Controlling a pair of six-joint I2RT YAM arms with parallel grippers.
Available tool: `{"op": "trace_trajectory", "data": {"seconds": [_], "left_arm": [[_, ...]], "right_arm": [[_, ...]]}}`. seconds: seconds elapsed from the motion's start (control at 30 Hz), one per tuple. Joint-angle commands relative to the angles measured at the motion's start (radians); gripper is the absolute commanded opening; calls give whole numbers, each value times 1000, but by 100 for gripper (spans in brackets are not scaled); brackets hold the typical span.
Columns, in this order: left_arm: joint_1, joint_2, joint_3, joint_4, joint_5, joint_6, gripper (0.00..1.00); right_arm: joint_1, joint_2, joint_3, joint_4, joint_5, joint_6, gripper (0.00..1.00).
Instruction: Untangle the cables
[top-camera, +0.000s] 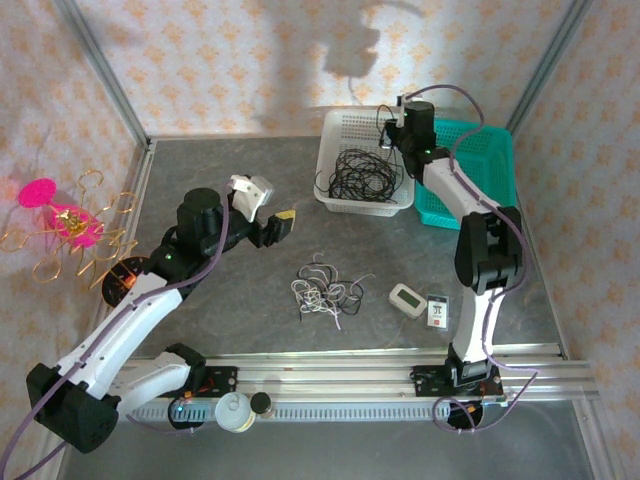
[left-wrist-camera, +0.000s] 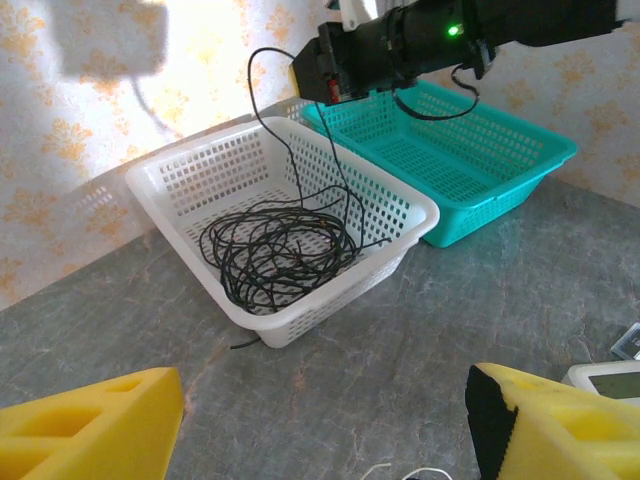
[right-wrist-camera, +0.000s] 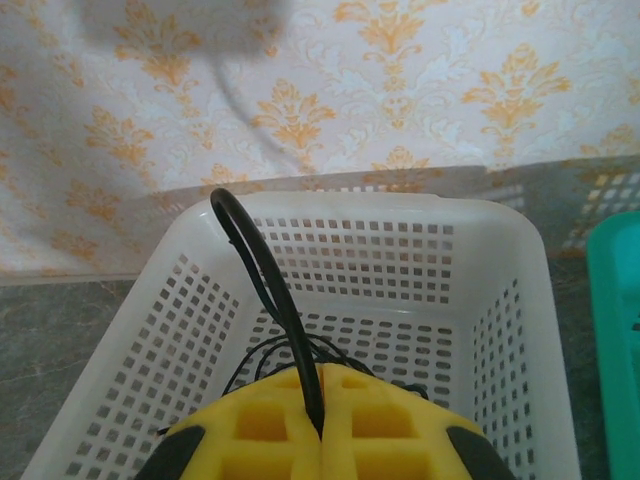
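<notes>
Right gripper: pads pressed fully together, pinching one black cord. A loop of the cord stands up above the pads.
Left gripper: jaws wide, nothing between them. It hangs left of centre in the top view, above the table.
Black coil: heaped on the floor of the white basket, upper centre of the top view.
Held cord, run: drops near-vertical from the pinch into the coil. Its lower end is lost among the loops, so I can't tell whether it is free or snagged.
Loose tangle: black and white cords mixed, on the table at centre, below-right of the left gripper and well apart from the basket.
Teal basket: just beside the white basket, on its right in the top view.
Key relation: the coil sits straight under the right gripper, with the cord axis up-and-down. The right arm is nearer the coil and the left arm is nearer the tangle.
Next move, judged: the right gripper should open and let the cord go.
</notes>
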Motion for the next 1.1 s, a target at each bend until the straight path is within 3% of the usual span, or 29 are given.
{"op": "trace_trajectory", "data": {"seconds": [0.0,0.1,0.2,0.27,0.53,0.73,0.93,1.07], "left_arm": [[-8,8,-6,23,21,0,76],[-8,12,-6,26,21,1,76],[-6,13,-5,26,23,1,76],[-6,15,-6,25,21,1,76],[-7,23,-6,21,21,1,76],[-5,23,-4,20,24,2,76],[-3,23,-4,24,20,-6,76],[-1,26,-7,31,15,-12,76]], "right_arm": [[2,115,87,-13,-15,-10,0],[3,212,190,-48,30,-4,8],[6,289,286,-100,54,-16,31],[7,315,332,-131,75,-28,40],[8,220,303,-117,109,-40,57],[22,96,223,-105,83,-46,60],[139,-30,4,-43,-53,-210,58],[187,-56,-121,51,-93,-195,58]]}}
